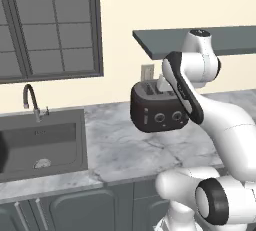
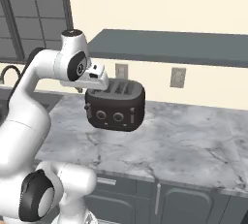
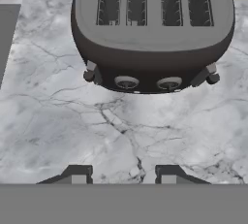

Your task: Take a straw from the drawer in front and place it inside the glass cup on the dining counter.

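My gripper (image 3: 123, 174) hovers above a grey-veined marble worktop (image 3: 53, 121), just in front of a dark toaster (image 3: 152, 39). Its two dark fingertips stand apart, and only bare marble shows between them, so it is open and holds nothing. From the right base view the white hand (image 2: 94, 78) hangs beside the toaster's (image 2: 116, 104) upper left corner. The straw, the glass cup and the dining counter are out of view.
The toaster (image 1: 157, 112) stands at the back of the worktop (image 1: 125, 150) against the wall. A dark sink (image 1: 42, 145) with a curved faucet (image 1: 31, 100) lies to the left. A grey shelf (image 2: 169, 46) runs overhead. Dark cabinet doors (image 2: 189, 203) sit below the edge.
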Robot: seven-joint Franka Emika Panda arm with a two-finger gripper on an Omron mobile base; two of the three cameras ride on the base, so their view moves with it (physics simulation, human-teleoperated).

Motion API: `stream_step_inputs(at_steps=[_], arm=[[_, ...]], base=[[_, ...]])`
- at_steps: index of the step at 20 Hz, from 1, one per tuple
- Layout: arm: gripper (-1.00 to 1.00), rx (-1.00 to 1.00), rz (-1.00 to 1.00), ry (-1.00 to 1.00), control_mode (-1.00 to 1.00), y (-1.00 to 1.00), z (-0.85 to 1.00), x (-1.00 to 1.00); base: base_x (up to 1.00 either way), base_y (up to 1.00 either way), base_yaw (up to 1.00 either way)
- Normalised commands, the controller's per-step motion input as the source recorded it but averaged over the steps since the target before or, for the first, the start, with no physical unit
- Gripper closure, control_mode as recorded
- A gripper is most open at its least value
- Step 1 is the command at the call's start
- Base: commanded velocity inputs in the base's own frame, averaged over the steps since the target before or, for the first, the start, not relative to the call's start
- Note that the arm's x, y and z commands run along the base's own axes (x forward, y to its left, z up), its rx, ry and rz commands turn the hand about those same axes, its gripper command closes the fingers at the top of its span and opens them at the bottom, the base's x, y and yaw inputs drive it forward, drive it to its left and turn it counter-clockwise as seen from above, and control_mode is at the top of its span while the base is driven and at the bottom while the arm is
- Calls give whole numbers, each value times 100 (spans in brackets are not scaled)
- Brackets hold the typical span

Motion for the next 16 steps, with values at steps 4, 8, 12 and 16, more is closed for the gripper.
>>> stream_step_inputs(at_steps=[4, 8, 12, 16], arm=[[-100, 0, 0, 0, 100, 0, 0, 0], [-100, 0, 0, 0, 100, 0, 0, 0], [-100, 0, 0, 0, 100, 0, 0, 0], [-100, 0, 0, 0, 100, 0, 0, 0]], base=[[-5, 0, 0], [-41, 20, 0], [-45, 29, -9], [-24, 37, -38]])
